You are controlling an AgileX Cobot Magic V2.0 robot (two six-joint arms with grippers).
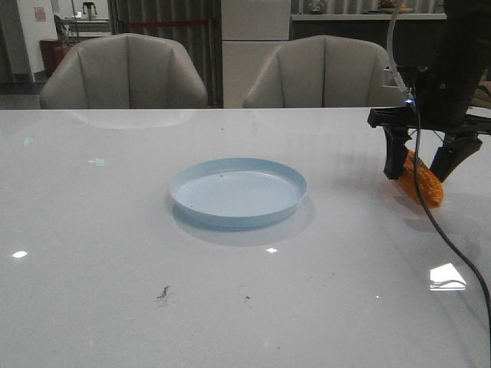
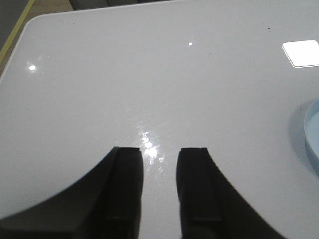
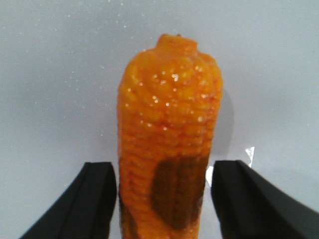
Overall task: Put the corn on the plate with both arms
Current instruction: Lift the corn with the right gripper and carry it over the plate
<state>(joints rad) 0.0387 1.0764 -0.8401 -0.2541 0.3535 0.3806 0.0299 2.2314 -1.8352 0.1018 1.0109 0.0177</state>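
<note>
We're at the grasp step: right gripper (image 1: 423,170) released, straddling the corn (image 1: 424,180) lying on the table (image 1: 92,253), right of the plate (image 1: 238,192). Next: clench squarely, then lift. Left gripper (image 2: 160,184) idle, parted, holding nothing.

Both grippers, left (image 2: 159,186) and right (image 3: 162,199), hold fingers apart.

You see even, moderately dim overhead lighting. Glare spots fleck the glossy table (image 1: 92,307). The plate (image 1: 238,192) casts a soft shadow toward you. The corn (image 3: 169,149) appears slightly soft.
</note>
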